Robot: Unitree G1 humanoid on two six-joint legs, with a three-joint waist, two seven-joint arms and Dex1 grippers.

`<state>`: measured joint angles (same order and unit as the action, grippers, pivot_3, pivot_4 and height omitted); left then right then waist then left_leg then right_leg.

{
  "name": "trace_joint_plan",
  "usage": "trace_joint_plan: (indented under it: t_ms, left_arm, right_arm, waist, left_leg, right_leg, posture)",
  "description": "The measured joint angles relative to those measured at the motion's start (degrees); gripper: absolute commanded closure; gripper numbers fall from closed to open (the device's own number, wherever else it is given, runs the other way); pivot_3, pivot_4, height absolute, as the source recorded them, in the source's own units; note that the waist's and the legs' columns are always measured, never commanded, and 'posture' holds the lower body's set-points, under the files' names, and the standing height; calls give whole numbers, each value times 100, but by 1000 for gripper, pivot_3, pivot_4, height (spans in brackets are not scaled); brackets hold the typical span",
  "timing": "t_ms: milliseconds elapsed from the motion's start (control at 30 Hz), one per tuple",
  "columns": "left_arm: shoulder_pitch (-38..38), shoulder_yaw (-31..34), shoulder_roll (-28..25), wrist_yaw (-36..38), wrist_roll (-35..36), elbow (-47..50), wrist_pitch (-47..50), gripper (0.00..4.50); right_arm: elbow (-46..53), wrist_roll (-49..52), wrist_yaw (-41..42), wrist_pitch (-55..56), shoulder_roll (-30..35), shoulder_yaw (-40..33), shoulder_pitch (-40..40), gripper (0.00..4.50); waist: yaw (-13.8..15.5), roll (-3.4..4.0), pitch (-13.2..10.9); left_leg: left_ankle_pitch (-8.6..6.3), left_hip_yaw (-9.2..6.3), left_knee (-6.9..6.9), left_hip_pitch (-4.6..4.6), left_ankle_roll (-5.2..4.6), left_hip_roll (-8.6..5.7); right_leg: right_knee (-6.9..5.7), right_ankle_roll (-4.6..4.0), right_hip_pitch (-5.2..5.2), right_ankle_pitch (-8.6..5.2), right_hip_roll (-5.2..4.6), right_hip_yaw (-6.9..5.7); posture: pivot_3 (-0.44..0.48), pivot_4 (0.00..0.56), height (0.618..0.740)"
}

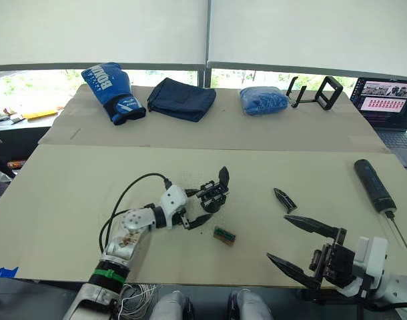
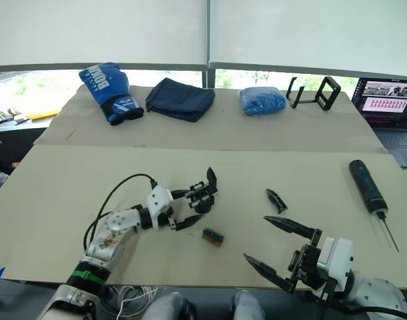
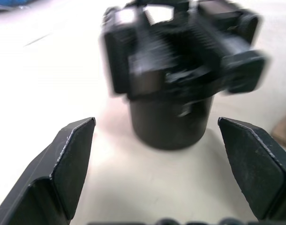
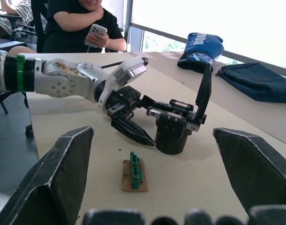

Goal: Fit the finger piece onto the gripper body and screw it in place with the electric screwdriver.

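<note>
Your left gripper (image 1: 196, 209) spread around the small black round-based gripper body (image 1: 215, 193) at frame centre, right gripper (image 1: 298, 247) spread empty lower right, flat black tapered finger piece (image 1: 284, 199) right of centre.

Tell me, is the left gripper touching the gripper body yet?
Apart. The left wrist view shows bare table between each open finger of the left gripper and the gripper body.

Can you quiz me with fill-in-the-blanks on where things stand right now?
1. The left claw is open around the ____.
2. The finger piece lies flat on the ____, untouched.
3. The screwdriver lies to the robot's ____ of the finger piece.
4. The right claw is ____ and holds nothing.

Missing words: gripper body; table; right; open
</note>
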<state>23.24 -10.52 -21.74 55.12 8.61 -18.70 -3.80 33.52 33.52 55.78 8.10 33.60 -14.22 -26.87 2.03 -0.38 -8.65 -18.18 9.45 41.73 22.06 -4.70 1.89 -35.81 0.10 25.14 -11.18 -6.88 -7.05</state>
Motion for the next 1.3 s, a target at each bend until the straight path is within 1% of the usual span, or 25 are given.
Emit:
trace_joint_plan:
  t_ms: [133, 300, 367, 467, 533, 633, 833, 933, 1033, 1200, 1300]
  left_arm:
    - [506, 42, -88, 602, 83, -768, -167, 86]
    - [1322, 0, 31, 1868, 153, -2045, -490, 86]
    - [1563, -56, 115, 2106, 86, -2452, -710, 86]
    - [1999, -113, 341, 2224, -153, -3168, -1150, 86]
    - [2143, -113, 547, 2262, -195, -3442, -1321, 86]
    - [2234, -106, 704, 2273, -233, -3669, -1516, 86]
    - [2405, -80, 799, 2288, -399, -4019, -1789, 86]
    - [2459, -79, 810, 2252, -459, -4129, -1918, 839]
    - [2496, -44, 804, 2217, -466, -4244, -1997, 2165]
    - [2480, 1, 804, 2211, -474, -4253, -2038, 2154]
    - [2353, 109, 809, 2149, -409, -4081, -1974, 2154]
  right_arm:
    - [-3, -11, -5, 1, -18, -1, -17, 0]
    - [-5, -4, 32, 0, 1, -22, -8, 0]
    - [-5, 5, 40, 0, 13, -45, -15, 0]
    - [-4, 25, 40, 0, 38, -106, -64, 0]
    - [-4, 27, 48, 0, 59, -133, -87, 0]
    - [-4, 27, 63, 0, 75, -203, -106, 0]
    - [-4, 25, 87, 0, 87, -224, -118, 0]
    - [-4, 18, 85, 0, 86, -224, -122, 0]
    - [-4, -11, 84, 1, 84, -224, -128, 0]
    - [-4, -29, 94, 1, 82, -222, -103, 0]
    - [-7, -54, 115, 1, 82, -221, -87, 0]
  waist:
    - [-7, 1, 1]
    - [8, 0, 0]
    - [10, -1, 0]
    - [20, -3, -1]
    - [7, -3, -2]
    - [1, -3, -2]
    - [16, -4, -2]
    - [14, -4, -2]
    - [3, -4, -1]
    - [-6, -4, -1]
    - [-19, -3, -1]
  left_leg:
    - [0, 0, 0, 1, 0, -1]
    - [1, 4, 1, 9, 0, -3]
    - [1, 3, 2, 11, -1, -5]
    - [0, 2, 2, 14, -3, -9]
    - [-2, 3, 3, 15, -7, -9]
    - [-3, 2, 3, 14, -9, -8]
    - [-6, -2, 4, 14, -15, -9]
    - [-10, -1, 5, 13, -21, -9]
    - [-10, -2, 5, 12, -22, -9]
    - [-10, -1, 5, 10, -22, -8]
    - [-9, -2, 5, 9, -21, -8]
  right_leg:
    - [0, 2, -1, -1, 2, 0]
    - [3, 1, 3, 0, 11, 1]
    - [4, 0, 2, 0, 12, 1]
    - [6, 0, 1, 2, 11, 1]
    - [8, 1, 1, 2, 12, 2]
    - [8, 1, 1, 2, 12, 2]
    - [8, 2, -1, 2, 8, 1]
    - [8, 3, -1, 2, 5, 1]
    - [7, 3, -1, 3, 6, 1]
    - [6, 3, -1, 3, 6, 2]
    - [4, 3, -1, 3, 5, 3]
  posture:
    - [0, 150, 740]
    - [0, 150, 740]
    - [0, 150, 740]
    - [0, 150, 740]
    - [0, 150, 740]
    - [0, 150, 740]
    - [0, 150, 740]
    - [0, 150, 740]
    - [0, 150, 740]
    - [0, 150, 740]
    - [0, 150, 740]
